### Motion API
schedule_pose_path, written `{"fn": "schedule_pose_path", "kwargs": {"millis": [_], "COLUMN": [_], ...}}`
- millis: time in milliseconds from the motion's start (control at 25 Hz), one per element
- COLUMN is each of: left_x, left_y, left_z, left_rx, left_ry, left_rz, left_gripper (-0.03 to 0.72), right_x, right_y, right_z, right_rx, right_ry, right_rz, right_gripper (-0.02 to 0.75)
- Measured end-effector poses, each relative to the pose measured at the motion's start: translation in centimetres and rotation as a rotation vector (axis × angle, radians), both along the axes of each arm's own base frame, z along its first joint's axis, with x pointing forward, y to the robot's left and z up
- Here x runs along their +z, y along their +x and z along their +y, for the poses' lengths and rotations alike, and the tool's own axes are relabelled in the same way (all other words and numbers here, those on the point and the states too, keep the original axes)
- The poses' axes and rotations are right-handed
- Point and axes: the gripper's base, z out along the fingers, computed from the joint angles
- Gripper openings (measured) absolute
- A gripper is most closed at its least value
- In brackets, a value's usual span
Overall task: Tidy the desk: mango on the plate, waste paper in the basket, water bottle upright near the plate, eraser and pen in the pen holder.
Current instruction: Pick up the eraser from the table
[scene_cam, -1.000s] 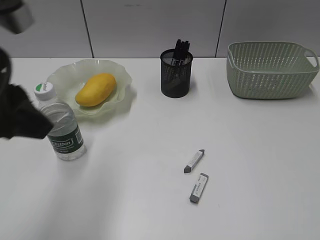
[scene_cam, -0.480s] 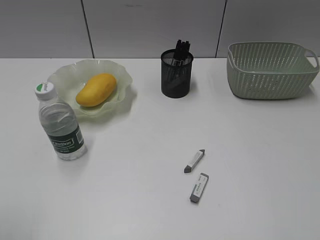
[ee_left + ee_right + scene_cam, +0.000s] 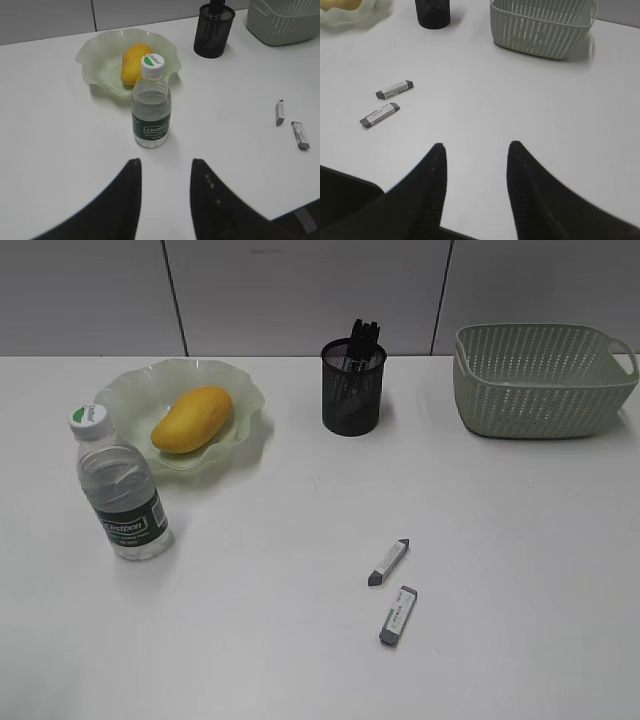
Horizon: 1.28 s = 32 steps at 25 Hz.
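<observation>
The yellow mango (image 3: 192, 418) lies on the pale green plate (image 3: 235, 380). Just in front of the plate, the water bottle (image 3: 120, 490) stands upright. Black pens (image 3: 362, 340) stick out of the mesh pen holder (image 3: 352, 390). Two grey-and-white erasers (image 3: 389, 561) (image 3: 398, 616) lie on the desk (image 3: 300, 640). The waste paper is out of view. My left gripper (image 3: 166, 162) is open and empty, drawn back from the bottle (image 3: 151, 112). My right gripper (image 3: 477, 146) is open and empty, to the right of the erasers (image 3: 395, 89). Neither gripper shows in the exterior view.
The sage-green basket (image 3: 540, 385) stands at the back right, with its inside visible from here. A grey panelled wall runs behind the desk. In the right wrist view the desk's near edge lies just under the fingers.
The dark left arm that stood beside the bottle a second ago has drawn out of the exterior view. Bottle, mango and erasers have not moved.
</observation>
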Motion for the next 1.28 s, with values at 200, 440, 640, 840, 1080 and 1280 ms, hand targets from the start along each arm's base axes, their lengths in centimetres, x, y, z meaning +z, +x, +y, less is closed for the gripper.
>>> {"fn": "schedule_pose_path", "kwargs": {"millis": [200,440,640,840,1080,1280], "left_x": [-0.1,-1.2,-1.4,-1.4,-1.3,-1.4], "left_y": [0.1,-0.5,-0.5,-0.6,-2.1,-4.0], "left_z": [0.0,0.5,0.5,0.5,1.5,2.3], "left_rx": [0.002,0.024,0.025,0.025,0.096,0.210], "left_ry": [0.011,0.080,0.089,0.087,0.022,-0.036], "left_rz": [0.021,0.149,0.164,0.164,0.084,-0.016], "left_gripper": [0.237,0.237,0.237,0.237,0.237,0.237], "right_x": [0.0,0.0,0.0,0.0,0.0,0.0], "right_y": [0.0,0.0,0.0,0.0,0.0,0.0], "right_z": [0.0,0.0,0.0,0.0,0.0,0.0], "right_rx": [0.000,0.000,0.000,0.000,0.000,-0.001], "right_ry": [0.000,0.000,-0.001,-0.001,-0.001,-0.001], "right_rz": [0.001,0.000,0.000,0.000,0.000,-0.001], "right_gripper": [0.330,0.330,0.330,0.330,0.330,0.330]}}
